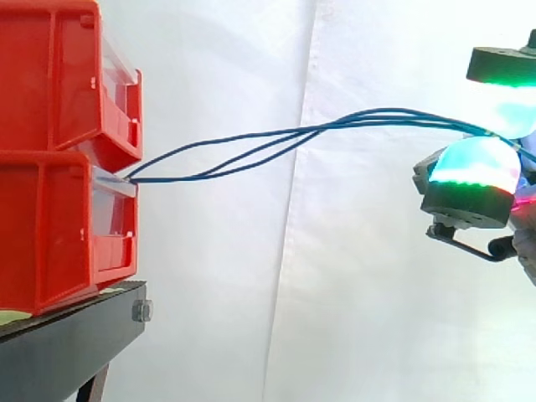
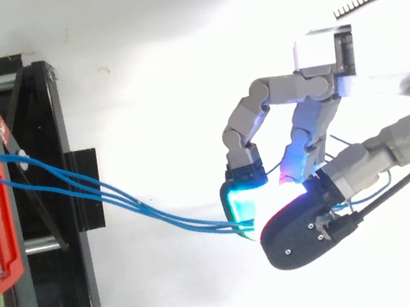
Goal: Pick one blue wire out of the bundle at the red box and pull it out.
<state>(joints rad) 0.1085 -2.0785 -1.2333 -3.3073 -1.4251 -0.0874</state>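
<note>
- The blue wires (image 1: 276, 142) leave the front lip of the lower red bin (image 1: 59, 226) at the left. They arc rightward in a loose bundle to the hand (image 2: 311, 87).
- The hand's curled fingers and thumb pinch the wires between the glowing pads (image 2: 236, 199). Several strands seem to enter the pinch, not one.
- The pull looks under way, with slack left.
- Next, draw farther right, away from the black stand (image 1: 67, 343), holding the pinch firm.

Stacked red plastic bins (image 1: 50, 226): smooth, slightly glossy, with clear plastic front panels (image 1: 113, 205). Thin blue wires (image 2: 145, 206): smooth sheath. Black metal stand (image 1: 67, 347): matt, with a shiny steel bolt (image 1: 141, 312). White cloth curtain (image 1: 251, 318): matt, creased. Hand (image 2: 292, 88): matt grey links, translucent pads (image 2: 237, 201).
</note>
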